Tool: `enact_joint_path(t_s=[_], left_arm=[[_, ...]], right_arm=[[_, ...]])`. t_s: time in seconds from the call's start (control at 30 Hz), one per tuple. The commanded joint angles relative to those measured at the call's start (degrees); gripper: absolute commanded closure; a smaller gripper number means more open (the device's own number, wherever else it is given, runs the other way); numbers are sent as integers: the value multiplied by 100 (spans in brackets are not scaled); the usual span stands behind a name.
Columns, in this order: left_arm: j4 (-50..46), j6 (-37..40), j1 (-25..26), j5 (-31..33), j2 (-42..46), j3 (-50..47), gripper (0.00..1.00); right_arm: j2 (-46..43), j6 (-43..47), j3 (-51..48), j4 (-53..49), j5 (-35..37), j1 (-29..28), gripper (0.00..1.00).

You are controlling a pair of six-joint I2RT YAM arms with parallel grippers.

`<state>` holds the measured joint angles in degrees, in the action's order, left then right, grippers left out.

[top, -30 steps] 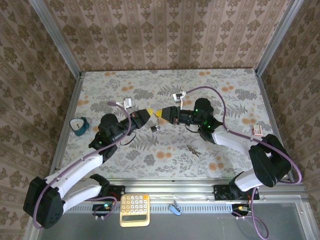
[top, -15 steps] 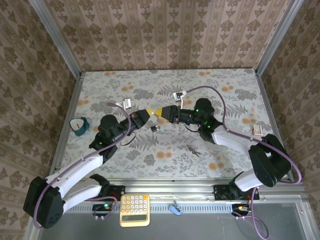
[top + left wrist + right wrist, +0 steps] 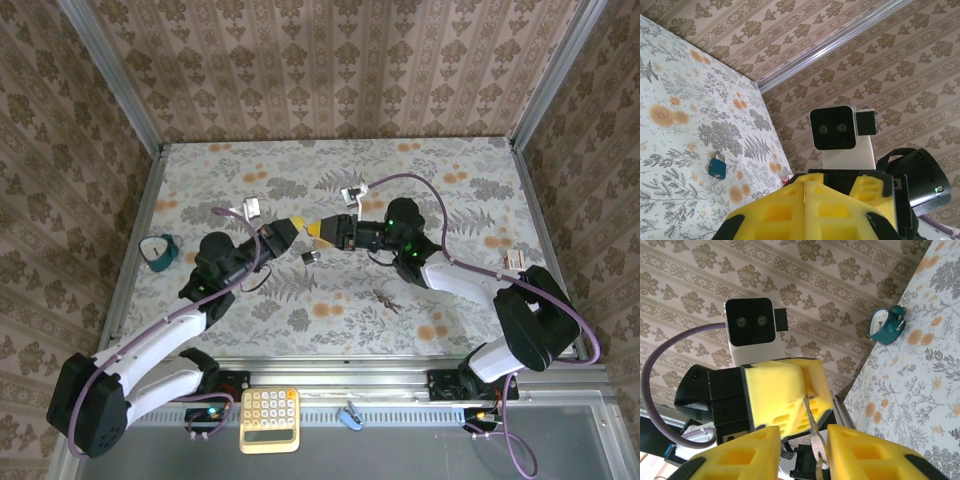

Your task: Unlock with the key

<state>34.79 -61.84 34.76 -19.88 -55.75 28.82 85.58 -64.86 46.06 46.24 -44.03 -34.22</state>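
Centrally, left jaws pinching key (image 3: 809, 422), right jaws straddling it, padlock (image 3: 716, 166) lying apart.

Right gripper (image 3: 320, 229) edges slightly left; we see its yellow tip draw closer to the left gripper (image 3: 291, 229). Its jaws narrow around the key (image 3: 810, 421). Wrist camera and purple cable (image 3: 400, 177) shift left with it.

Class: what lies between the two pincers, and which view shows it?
A thin key, gripped by the shut left pincer, reaches into the gap of the right pincer; the right wrist view shows it.
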Motion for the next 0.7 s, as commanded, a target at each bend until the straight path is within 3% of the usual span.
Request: enact_joint_path(t_s=[0.0, 0.1, 0.4, 0.67], left_arm=[[300, -71, -62, 72, 117, -78, 100], [306, -73, -66, 92, 117, -83, 100], [318, -83, -93, 107, 152, -121, 100], [184, -41, -101, 81, 160, -142, 100]], right_arm=[[54, 23, 119, 148, -194, -59, 72], [64, 37, 150, 105, -203, -59, 74], [51, 68, 201, -19, -67, -41, 99], [-121, 254, 157, -267, 149, 49, 100]])
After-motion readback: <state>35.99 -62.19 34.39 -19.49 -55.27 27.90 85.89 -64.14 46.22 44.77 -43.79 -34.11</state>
